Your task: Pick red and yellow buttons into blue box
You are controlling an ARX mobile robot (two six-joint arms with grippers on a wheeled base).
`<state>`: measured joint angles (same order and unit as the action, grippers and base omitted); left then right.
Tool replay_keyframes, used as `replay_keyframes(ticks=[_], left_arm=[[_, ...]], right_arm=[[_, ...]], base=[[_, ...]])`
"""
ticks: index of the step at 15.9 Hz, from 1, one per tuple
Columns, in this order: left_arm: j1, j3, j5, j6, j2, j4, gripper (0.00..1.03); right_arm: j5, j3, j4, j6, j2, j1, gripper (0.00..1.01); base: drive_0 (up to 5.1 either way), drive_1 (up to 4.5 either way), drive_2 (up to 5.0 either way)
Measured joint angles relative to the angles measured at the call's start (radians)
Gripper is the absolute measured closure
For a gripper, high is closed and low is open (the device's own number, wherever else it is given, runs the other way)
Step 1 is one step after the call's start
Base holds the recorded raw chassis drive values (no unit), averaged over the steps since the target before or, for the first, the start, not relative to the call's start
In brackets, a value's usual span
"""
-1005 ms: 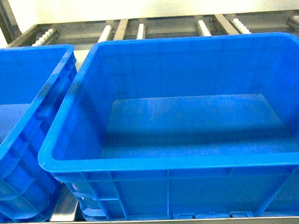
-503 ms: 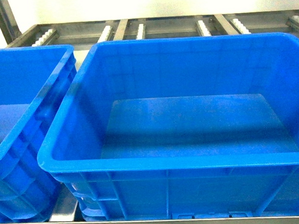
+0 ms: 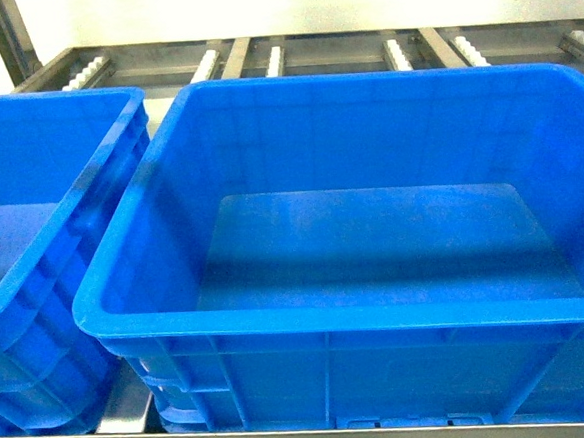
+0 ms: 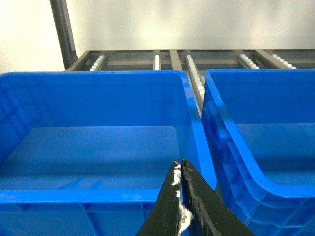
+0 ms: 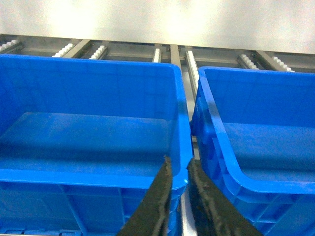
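A large, deep, bright-blue plastic crate with a thick rolled rim (image 3: 329,317) is seen on a steel roller rack (image 3: 250,53), at its front edge, with bare floor inside. A second blue crate (image 3: 43,246) is set just beside it on the left. The left gripper (image 4: 179,169) is seen pressed together, holding nothing; the right gripper (image 5: 178,167) is parted narrowly, also unladen. No red or yellow button is seen.

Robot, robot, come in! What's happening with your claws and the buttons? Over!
Left gripper shut, empty. Right gripper slightly open, empty. Blue box bare inside; no buttons in sight. Nothing blocking.
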<state>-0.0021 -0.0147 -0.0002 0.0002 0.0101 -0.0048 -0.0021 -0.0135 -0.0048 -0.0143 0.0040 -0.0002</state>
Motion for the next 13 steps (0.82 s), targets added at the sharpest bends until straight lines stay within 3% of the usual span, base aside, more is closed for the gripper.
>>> replay_keyframes(ticks=[1,4,8,9,13], left_arm=[[0.000,0.000,0.000,0.000,0.000,0.000,0.96],[0.000,0.000,0.000,0.000,0.000,0.000,0.61],[0.000,0.000,0.001,0.000,0.000,0.001,0.13],[0.000,0.000,0.001,0.000,0.000,0.000,0.03],[0.000,0.000,0.000,0.000,0.000,0.001,0.05]], right_arm=[[0.000,0.000,0.000,0.000,0.000,0.000,0.81],[0.000,0.000,0.000,0.000,0.000,0.000,0.46],[0.002,0.000,0.001,0.000,0.000,0.000,0.01],[0.002,0.000,0.000,0.000,0.000,0.000,0.04],[0.002,0.000,0.002,0.000,0.000,0.000,0.03]], base=[[0.0,0.00,0.0],[0.0,0.00,0.0],[-4.9,1.52,3.4],[-4.9,1.52,3.4],[-4.9,1.52,3.4]])
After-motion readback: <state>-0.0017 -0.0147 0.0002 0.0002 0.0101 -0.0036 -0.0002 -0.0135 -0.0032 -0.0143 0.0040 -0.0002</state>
